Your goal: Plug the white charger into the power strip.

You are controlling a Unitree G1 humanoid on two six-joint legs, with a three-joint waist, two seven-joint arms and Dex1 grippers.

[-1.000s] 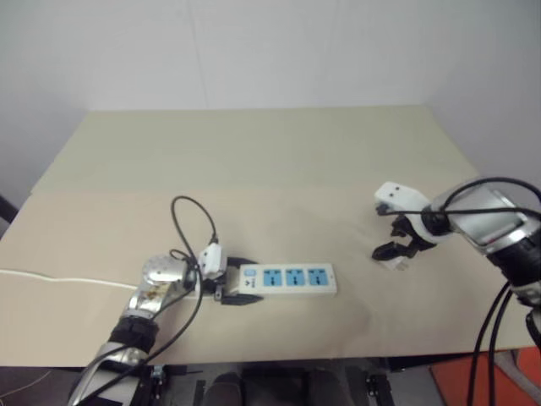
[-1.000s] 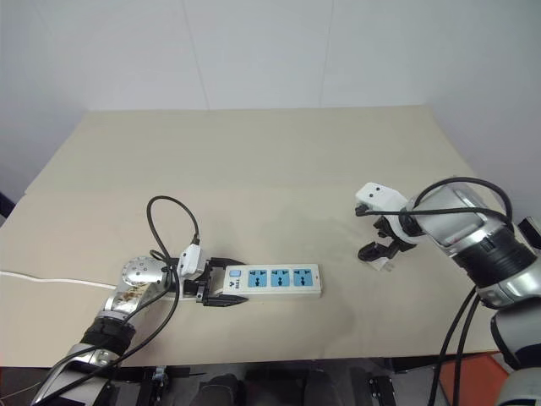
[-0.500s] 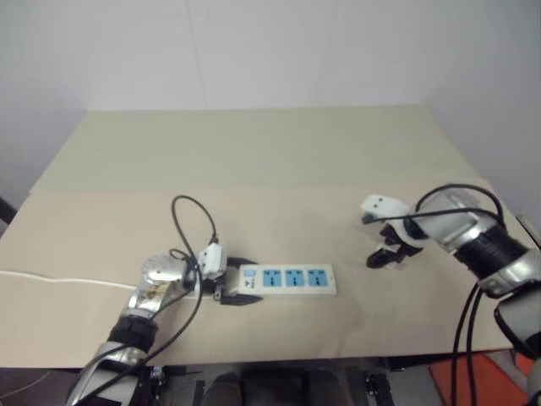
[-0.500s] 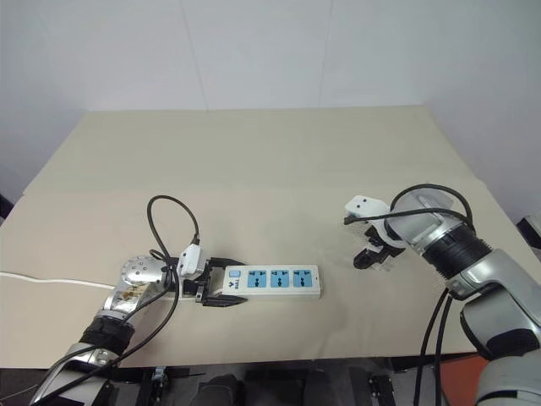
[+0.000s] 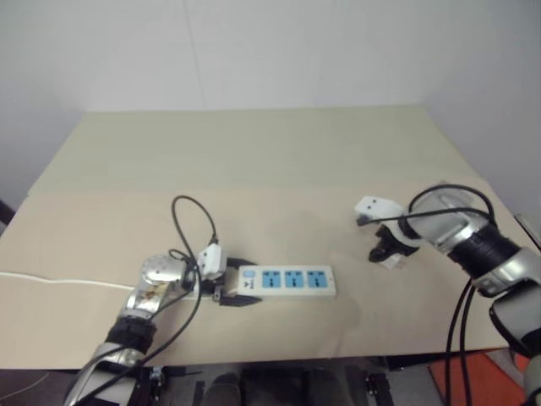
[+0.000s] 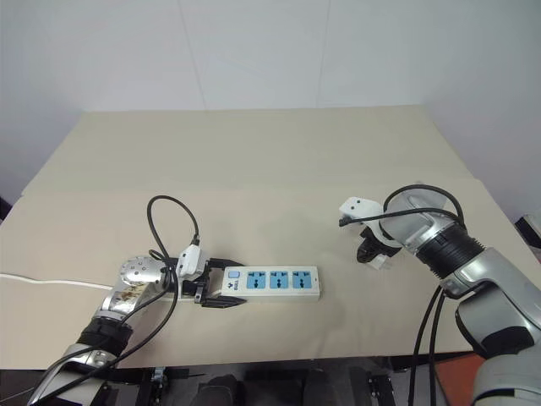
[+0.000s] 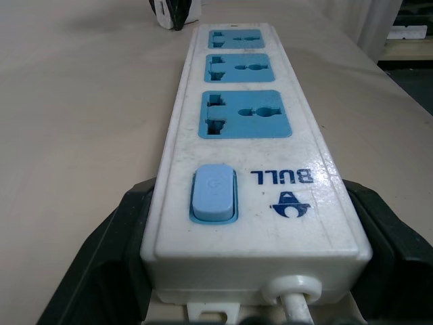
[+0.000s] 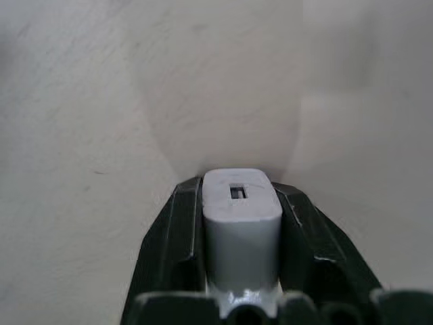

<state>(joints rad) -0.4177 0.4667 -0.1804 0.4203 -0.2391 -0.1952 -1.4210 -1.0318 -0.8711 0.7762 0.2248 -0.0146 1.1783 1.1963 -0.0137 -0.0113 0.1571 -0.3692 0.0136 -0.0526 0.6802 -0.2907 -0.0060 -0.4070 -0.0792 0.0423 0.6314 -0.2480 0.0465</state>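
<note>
Setting: beige table point(image 5: 279, 161) against a plain white wall.

Item 1, power strip point(image 5: 286, 280): long white bar, lower centre of the left eye view, flat on the table. Left wrist view adds detail: 3 blue socket faces in a row, a blue switch point(image 7: 214, 194) at the near end, the printed brand "BULL", and a white cord leaving the end.

Item 2, left gripper point(image 5: 226, 279): lower left of the left eye view, fingers spread wide around the switch end of the strip; the wrist view shows 1 black finger point(image 7: 111, 261) hard against each long side.

Item 3, white charger point(image 8: 241, 223): right of centre in the head views, well apart from the strip. Right wrist view shows it upright between 2 black fingers, a small slot in its top face.

Item 4, right gripper point(image 5: 387, 250): pointing steeply down at the table, clamped on the charger.
</note>
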